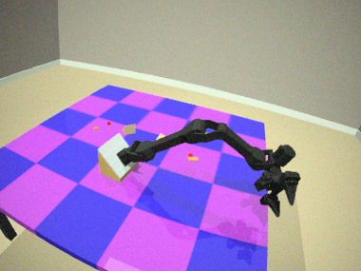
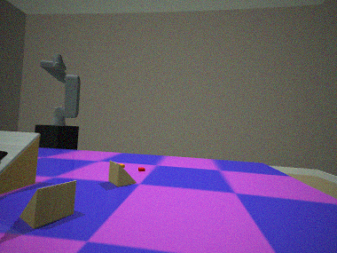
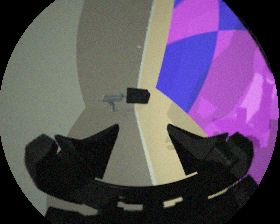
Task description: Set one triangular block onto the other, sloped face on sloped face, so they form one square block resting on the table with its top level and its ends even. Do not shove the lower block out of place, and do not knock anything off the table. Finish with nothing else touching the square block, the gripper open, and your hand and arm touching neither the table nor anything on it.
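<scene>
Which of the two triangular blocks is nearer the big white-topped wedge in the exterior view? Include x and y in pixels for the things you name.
The left triangular block (image 2: 55, 205): it sits just in front of the wedge (image 2: 27, 167); the other (image 2: 119, 175) stands farther right.

On the checkered surface lie 4 small pieces: 1 red piece near 1 orange piece, and, well apart from them, 1 red bit just beside 1 orange bit. Beyond, 1 grey machine stands on 1 black box. Plain walls meet a tan floor.
</scene>
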Available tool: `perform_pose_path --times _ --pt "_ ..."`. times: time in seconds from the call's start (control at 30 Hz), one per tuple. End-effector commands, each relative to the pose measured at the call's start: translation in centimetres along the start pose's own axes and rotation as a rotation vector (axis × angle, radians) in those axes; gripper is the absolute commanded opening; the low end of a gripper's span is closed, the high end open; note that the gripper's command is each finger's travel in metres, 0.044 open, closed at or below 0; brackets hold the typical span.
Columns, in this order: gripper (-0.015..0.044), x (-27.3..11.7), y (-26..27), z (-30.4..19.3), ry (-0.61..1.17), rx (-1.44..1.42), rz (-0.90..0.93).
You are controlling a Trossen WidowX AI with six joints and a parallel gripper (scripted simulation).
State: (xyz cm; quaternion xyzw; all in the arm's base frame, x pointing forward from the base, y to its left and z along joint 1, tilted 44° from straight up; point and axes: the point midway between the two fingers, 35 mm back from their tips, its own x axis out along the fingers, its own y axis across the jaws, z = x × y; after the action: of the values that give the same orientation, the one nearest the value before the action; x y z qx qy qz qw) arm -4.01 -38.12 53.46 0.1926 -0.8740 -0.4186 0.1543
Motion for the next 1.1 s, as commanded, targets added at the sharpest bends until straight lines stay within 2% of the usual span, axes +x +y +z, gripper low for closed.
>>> perform_pose_path --times 0.0,0.2,0.57,0.77,0.87,1.07 --pt "0.0426 -0.1 -0.1 -0.1 0.003 -0.001 -0.002" --pt "0.044 -3.8 -3.8 -2.6 0.137 -0.046 -0.103" --pt "0.044 -17.9 -13.1 -6.4 0.512 -0.176 -0.4" --pt "0.044 -26.7 -16.7 -6.4 0.704 -0.256 -0.551" --pt "0.044 -29.6 -17.7 -6.0 0.763 -0.286 -0.596" --pt "0.044 -37.8 -20.0 -3.2 0.898 -0.366 -0.712"
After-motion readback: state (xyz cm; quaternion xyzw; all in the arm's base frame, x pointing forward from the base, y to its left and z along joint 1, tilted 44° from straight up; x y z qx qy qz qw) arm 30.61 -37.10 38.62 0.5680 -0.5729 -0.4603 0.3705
